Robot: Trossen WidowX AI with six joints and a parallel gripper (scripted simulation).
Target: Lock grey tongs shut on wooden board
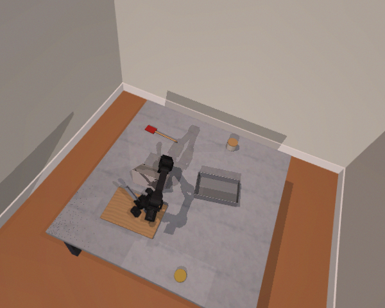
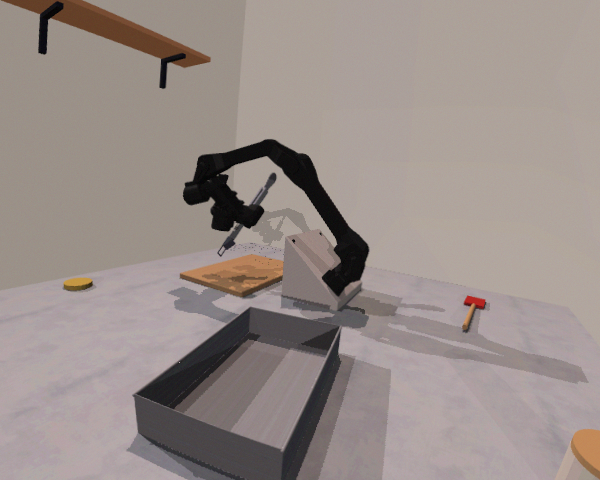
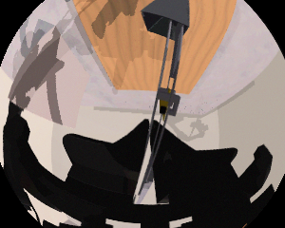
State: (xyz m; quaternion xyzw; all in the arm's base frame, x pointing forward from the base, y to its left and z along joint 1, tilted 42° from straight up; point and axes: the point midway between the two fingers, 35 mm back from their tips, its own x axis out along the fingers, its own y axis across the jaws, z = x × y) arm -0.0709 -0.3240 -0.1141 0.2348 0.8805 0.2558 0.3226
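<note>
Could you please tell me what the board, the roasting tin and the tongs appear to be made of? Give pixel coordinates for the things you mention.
Board (image 1: 119, 208) (image 2: 207, 275) (image 3: 133, 71): wood, probably unvarnished, with wavy grain lines.
Roasting tin (image 1: 195, 192) (image 2: 207, 431): probably metal, dull dark grey, with thin sheet-like walls.
Tongs (image 1: 131, 192) (image 2: 260, 195) (image 3: 166, 14): likely metal, judging by the slim grey arms; painted or plastic parts remain possible.

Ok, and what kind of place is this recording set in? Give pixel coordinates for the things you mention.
Probably a kitchen worktop: a roasting tin (image 1: 195, 190) (image 2: 207, 431), a wooden board (image 1: 119, 210) (image 2: 207, 276) (image 3: 133, 71) and grey tongs (image 1: 130, 191) (image 2: 260, 195) (image 3: 178, 62) suggest it.
</note>
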